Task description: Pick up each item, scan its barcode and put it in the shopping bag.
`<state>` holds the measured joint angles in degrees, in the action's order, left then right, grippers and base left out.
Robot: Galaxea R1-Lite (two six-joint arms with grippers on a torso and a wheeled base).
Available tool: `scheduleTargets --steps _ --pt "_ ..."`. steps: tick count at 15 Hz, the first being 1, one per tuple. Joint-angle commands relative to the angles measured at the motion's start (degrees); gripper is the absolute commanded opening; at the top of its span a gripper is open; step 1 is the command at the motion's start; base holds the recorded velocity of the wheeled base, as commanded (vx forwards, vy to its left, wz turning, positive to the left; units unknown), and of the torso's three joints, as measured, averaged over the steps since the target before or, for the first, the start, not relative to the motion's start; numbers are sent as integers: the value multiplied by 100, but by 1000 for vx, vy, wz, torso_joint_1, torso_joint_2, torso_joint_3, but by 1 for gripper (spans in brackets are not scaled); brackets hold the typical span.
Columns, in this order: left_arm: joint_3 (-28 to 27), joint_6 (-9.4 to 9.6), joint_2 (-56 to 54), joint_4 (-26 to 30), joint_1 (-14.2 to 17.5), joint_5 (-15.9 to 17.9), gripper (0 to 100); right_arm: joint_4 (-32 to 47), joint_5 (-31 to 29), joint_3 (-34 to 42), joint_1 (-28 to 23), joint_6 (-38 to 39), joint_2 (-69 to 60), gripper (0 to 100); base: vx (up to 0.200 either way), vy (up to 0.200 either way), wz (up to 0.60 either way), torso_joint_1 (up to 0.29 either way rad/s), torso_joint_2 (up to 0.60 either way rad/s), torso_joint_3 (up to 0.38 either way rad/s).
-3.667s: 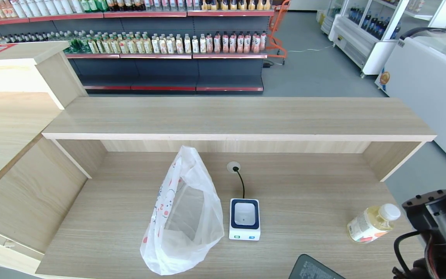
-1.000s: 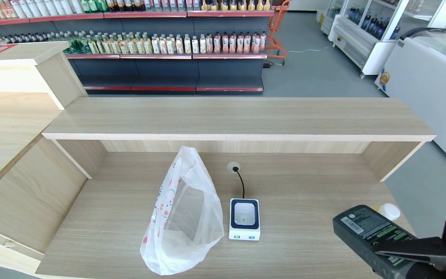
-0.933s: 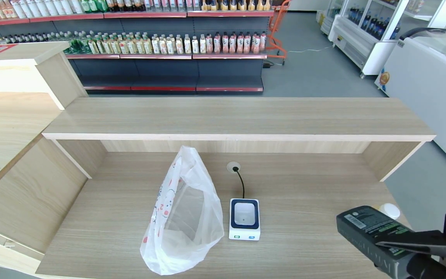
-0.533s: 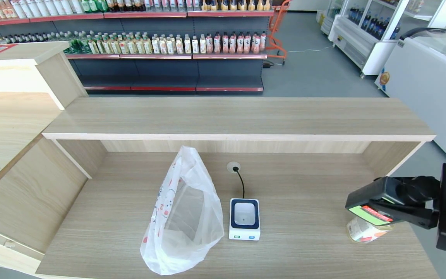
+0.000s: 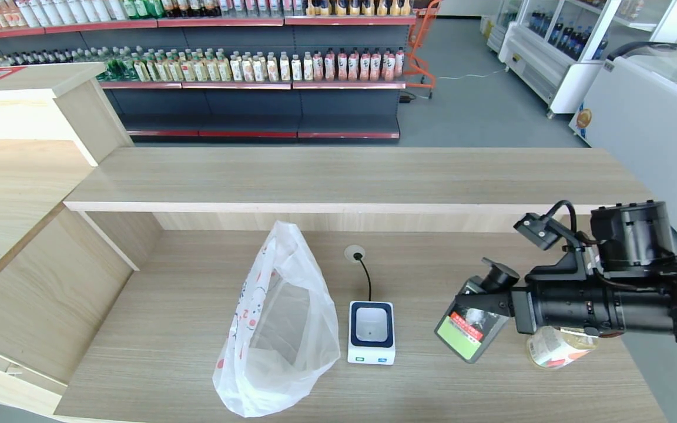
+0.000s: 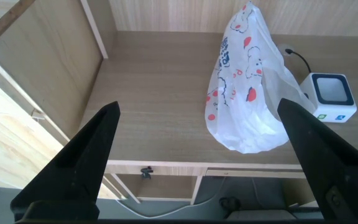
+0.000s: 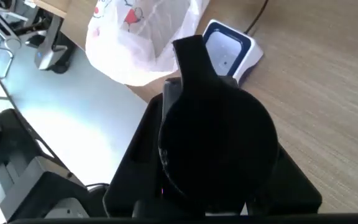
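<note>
My right gripper (image 5: 485,302) is shut on a dark bottle (image 5: 469,330) with a green and red label, held above the counter just right of the scanner (image 5: 371,332). The label end tilts down toward the scanner. In the right wrist view the dark bottle (image 7: 216,143) looms close, with the scanner (image 7: 229,48) and the bag (image 7: 142,34) beyond it. The white shopping bag (image 5: 280,329) stands open left of the scanner. A yellow juice bottle (image 5: 553,349) lies at the right, partly hidden by my arm. My left gripper (image 6: 197,180) hangs open near the counter's front edge, apart from the bag (image 6: 247,93).
A black cable (image 5: 367,276) runs from the scanner to a grommet in the counter. A raised wooden shelf (image 5: 362,176) borders the far side, and side panels close in the left and right. Bare counter (image 5: 168,329) lies left of the bag.
My right arm has carried the dark bottle from the front right corner and swung it left toward the scanner, turning its label downward. The juice bottle, bag and scanner stayed put.
</note>
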<state>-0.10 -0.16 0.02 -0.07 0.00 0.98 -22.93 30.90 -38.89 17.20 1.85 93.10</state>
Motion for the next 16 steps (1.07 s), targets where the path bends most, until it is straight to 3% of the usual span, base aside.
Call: scheduleTargets --steps 1,7,16 --pt "1 -2 -2 -1 0 -1 100 -247 -41 -145 380 105 1061 0 0 0 0 0 0 0" --pt "1 -2 -2 -1 0 -1 100 -669 -366 -655 442 -616 2160 0 0 0 0 0 0 0" --pt "1 -2 -2 -1 0 -1 100 -994 -392 -1604 750 -651 3118 0 0 0 0 0 0 0"
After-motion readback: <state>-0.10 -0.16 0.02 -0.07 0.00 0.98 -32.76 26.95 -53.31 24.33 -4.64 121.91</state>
